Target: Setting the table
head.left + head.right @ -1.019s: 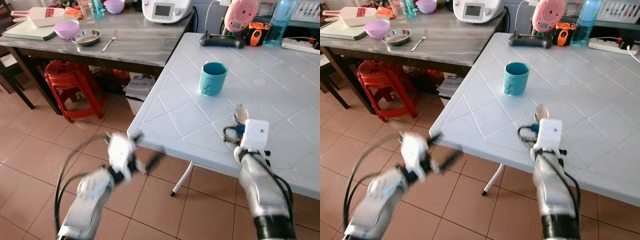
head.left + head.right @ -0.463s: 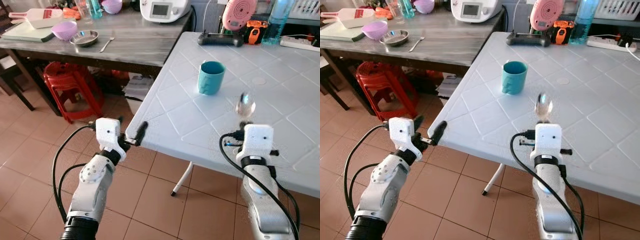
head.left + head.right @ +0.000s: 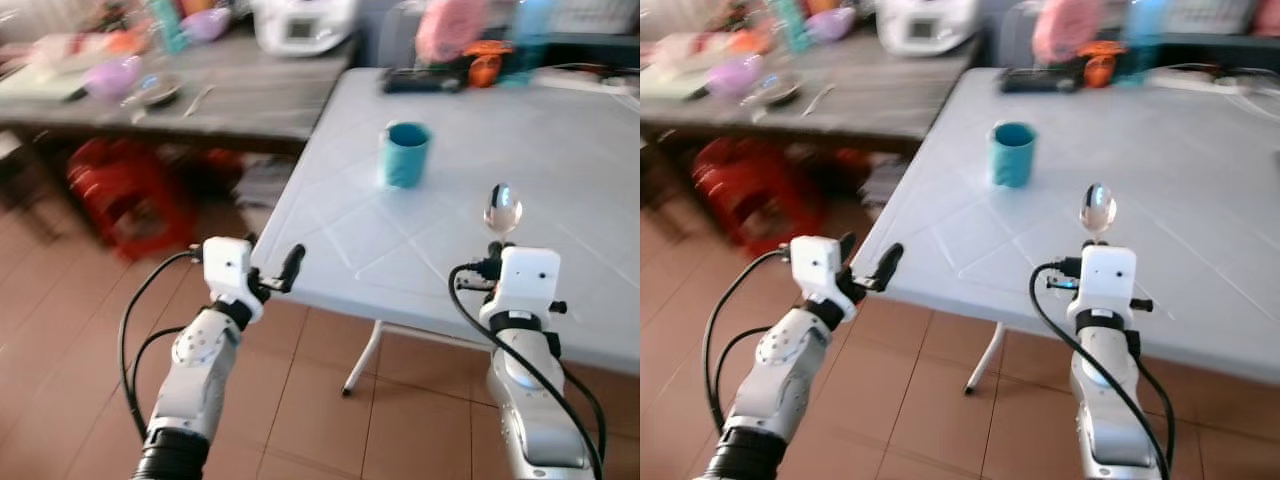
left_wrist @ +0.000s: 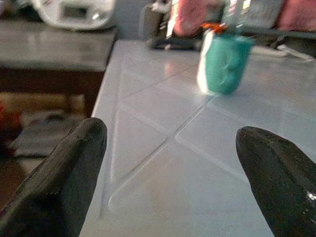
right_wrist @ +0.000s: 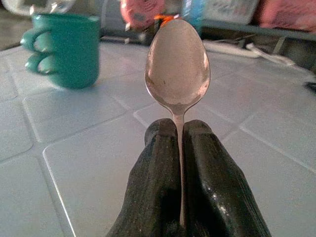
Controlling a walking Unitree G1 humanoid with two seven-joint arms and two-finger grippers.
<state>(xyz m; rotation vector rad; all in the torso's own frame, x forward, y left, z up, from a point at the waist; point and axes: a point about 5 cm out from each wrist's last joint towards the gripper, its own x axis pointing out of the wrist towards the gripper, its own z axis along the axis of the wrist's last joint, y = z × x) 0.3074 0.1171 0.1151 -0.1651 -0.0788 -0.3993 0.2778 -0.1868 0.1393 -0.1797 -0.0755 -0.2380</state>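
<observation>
metal spoon (image 5: pixel 177 69) about level, teal mug (image 3: pixel 405 154) on table

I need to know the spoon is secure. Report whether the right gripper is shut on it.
Shut on it. In the right wrist view the two black fingers press together around the spoon handle, its bowl sticking out beyond their tips.

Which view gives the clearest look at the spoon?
The right wrist view: the spoon is close up, its handle pinched in the right gripper. Both eye views show it small and slightly blurred above that gripper, over the white table.

Left gripper (image 3: pixel 272 281) raised from below to the tabletop (image 3: pixel 560 150) edge, right gripper (image 5: pixel 178 129) lifted spoon (image 3: pixel 501 210) about level
</observation>
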